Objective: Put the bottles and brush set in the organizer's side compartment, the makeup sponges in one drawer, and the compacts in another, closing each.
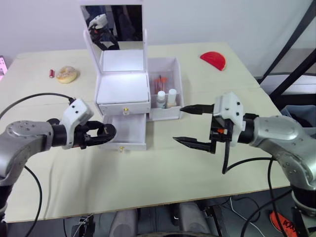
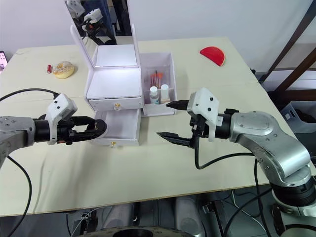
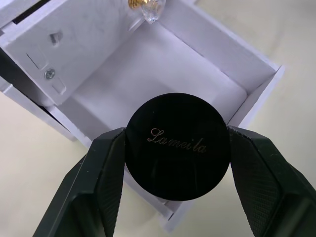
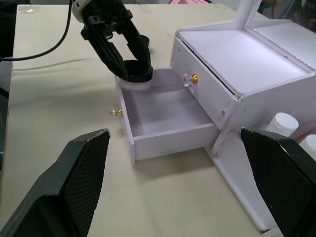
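Clenched on a black compact point(image 3: 177, 146) over the open lower drawer's point(image 4: 165, 111) edge, the left gripper point(image 1: 101, 132) risks dropping it outside, while the right gripper's point(image 1: 195, 126) fingers are spread empty.

From the head, your two eye views look forward and down over the cream-topped table point(image 1: 163, 182), taking in the white mirrored makeup organizer point(image 1: 123, 89) from a little way back, and the pair show the same scene with only a slight sideways offset. Your left wrist view sits very close above the organizer's pulled-out white lower drawer point(image 3: 163, 84), looking along its black fingers point(image 3: 94, 192). Your right wrist view looks low across the table from farther off toward that same drawer point(image 4: 165, 116), which both wrist views share.
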Controlling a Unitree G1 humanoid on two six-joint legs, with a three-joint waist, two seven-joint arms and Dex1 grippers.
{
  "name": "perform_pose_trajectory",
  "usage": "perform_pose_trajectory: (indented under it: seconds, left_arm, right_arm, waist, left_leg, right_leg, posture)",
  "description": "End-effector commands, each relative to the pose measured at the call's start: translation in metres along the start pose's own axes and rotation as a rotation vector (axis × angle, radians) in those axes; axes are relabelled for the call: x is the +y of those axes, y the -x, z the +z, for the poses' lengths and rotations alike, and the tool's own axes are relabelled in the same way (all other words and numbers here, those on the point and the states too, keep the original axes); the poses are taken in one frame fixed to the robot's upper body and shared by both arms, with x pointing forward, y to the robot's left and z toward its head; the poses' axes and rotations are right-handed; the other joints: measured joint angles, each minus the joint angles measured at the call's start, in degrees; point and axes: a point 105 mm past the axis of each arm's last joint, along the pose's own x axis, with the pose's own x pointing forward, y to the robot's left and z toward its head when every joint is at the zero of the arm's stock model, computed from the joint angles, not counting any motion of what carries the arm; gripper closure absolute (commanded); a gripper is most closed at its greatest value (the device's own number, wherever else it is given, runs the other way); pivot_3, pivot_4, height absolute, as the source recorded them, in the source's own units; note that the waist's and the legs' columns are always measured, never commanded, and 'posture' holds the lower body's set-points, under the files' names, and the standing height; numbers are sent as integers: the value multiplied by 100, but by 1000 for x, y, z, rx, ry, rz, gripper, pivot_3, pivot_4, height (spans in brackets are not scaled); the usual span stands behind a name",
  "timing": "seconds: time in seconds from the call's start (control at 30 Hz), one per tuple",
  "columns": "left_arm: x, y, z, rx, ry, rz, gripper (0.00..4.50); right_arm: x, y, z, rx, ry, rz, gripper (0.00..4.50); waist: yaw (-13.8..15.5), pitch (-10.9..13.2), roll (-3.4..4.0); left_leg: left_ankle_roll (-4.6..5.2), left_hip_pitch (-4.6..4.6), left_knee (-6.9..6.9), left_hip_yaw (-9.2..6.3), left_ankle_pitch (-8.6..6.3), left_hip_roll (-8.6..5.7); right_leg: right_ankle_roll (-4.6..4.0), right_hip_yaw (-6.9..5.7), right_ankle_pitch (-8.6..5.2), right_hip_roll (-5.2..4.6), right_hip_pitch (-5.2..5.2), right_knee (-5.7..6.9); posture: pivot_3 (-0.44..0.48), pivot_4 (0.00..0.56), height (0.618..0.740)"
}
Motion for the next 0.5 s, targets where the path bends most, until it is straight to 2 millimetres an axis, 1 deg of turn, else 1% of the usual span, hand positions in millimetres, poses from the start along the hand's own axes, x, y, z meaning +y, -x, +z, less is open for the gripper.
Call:
perform_pose_trajectory:
  seconds: [0.03, 0.23, 0.33, 0.5]
  left_arm:
    - [1, -3, 4, -21, -37, 7, 1925]
    - [0, -12, 3, -41, -29, 6, 1925]
    - [-3, -14, 9, -59, -33, -10, 1925]
    - [1, -13, 1, -25, -35, 8, 1925]
  right_arm:
    - [3, 4, 11, -23, 44, -17, 0]
    - [4, 4, 11, -23, 39, -20, 0]
    - [4, 4, 11, -23, 38, -17, 0]
    - [3, 3, 12, -25, 41, -17, 0]
  waist:
    - [2, 0, 0]
    - [-1, 0, 0]
    - [0, 0, -1]
    - [-2, 0, 0]
  left_leg:
    - [0, 1, 0, -1, 0, 0]
    - [0, 0, 0, -1, 0, 0]
    - [0, 0, 0, -2, 0, 0]
    - [1, 2, 0, -2, 0, 0]
  right_leg:
    - [6, 0, -4, 0, 1, 0]
    - [5, 0, -3, 1, 1, 2]
    - [5, 0, -3, 1, 1, 3]
    - [5, 0, -3, 1, 3, 4]
  posture:
    - [0, 150, 739]
    - [0, 150, 739]
    - [0, 150, 739]
    - [0, 150, 739]
